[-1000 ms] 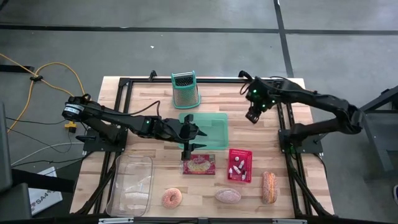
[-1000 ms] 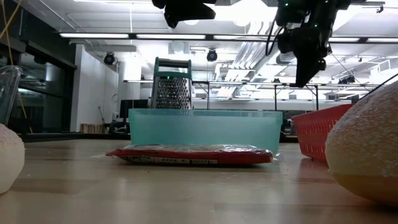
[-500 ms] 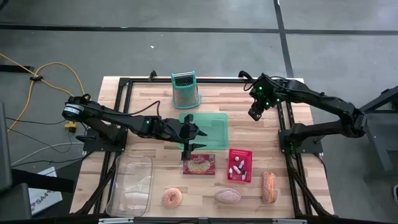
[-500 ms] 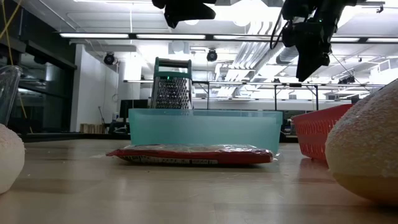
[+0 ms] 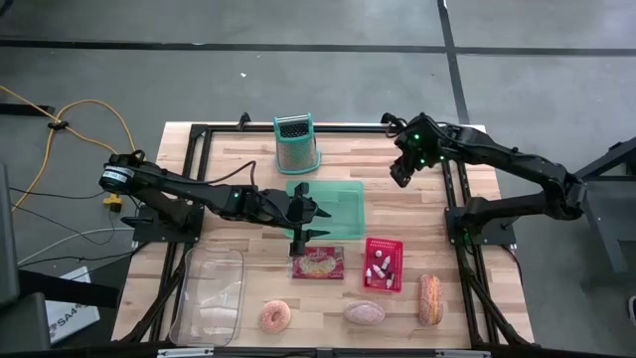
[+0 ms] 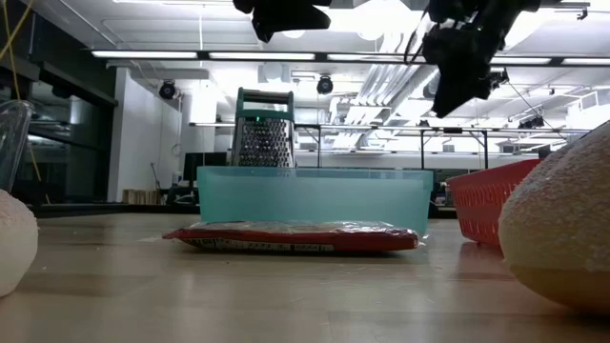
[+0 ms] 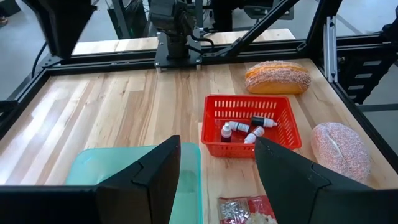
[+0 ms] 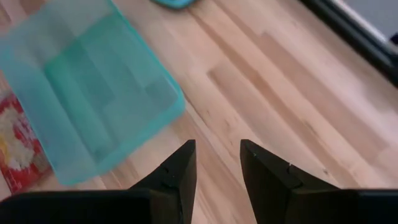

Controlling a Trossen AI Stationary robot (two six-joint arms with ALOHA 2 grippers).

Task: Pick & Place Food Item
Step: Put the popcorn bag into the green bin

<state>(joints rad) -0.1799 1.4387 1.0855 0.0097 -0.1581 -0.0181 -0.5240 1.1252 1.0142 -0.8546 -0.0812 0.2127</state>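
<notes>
1. From above, the left pincer [image 5: 301, 212] is hovering over the near edge of the teal bin [image 5: 343, 204], fingers standing apart with nothing between them. The red food packet [image 5: 318, 264] is lying flat on the bench [image 5: 229, 159] just in front of that bin, directly below and a little nearer than the pincer, so the left arm is clearly the closer one. The right pincer [image 5: 402, 171] is hanging well off over the bench's far right part, fingers close together and empty.
2. At bench level, the packet [image 6: 295, 236] is showing as a thin, glossy, crinkled slab, long axis running across, just in front of the translucent bin wall [image 6: 315, 195]. A metal grater [image 6: 264, 133] is standing upright behind.
3. Through the left wrist camera, the spread fingers [image 7: 149, 174] are framing the packet's corner [image 7: 245, 210], a red mesh basket [image 7: 252, 124] holding small bottles, a sugared oblong pastry [image 7: 278, 76] and a pink speckled bun [image 7: 340, 149].
4. The right wrist camera is looking down past its nearly closed fingers [image 8: 177, 171] at bare wood grain and the bin [image 8: 93, 87].
</notes>
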